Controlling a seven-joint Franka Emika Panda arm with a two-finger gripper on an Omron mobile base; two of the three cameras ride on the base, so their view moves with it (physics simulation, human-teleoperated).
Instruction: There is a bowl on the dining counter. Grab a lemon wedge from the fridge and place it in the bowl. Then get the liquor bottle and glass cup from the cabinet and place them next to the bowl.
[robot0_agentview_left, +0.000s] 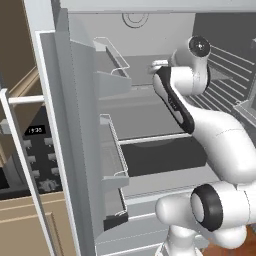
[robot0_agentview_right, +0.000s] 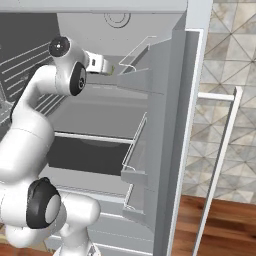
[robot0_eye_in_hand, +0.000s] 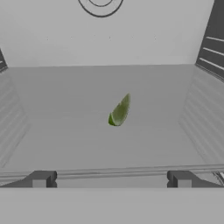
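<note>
Inside the fridge (robot0_agentview_left: 150, 120), on a grey upper shelf (robot0_eye_in_hand: 109, 140), we see the lemon wedge (robot0_eye_in_hand: 119, 111) lying alone near the shelf's middle, green-yellow and tilted. Our gripper (robot0_eye_in_hand: 111, 179) reaches in at the shelf's front edge with its jaws spread wide apart and nothing between them, the wedge well ahead of the fingertips (robot0_eye_in_hand: 41, 178). From the base views, both fridge doors stand open around our arm (robot0_agentview_right: 35, 105).
</note>
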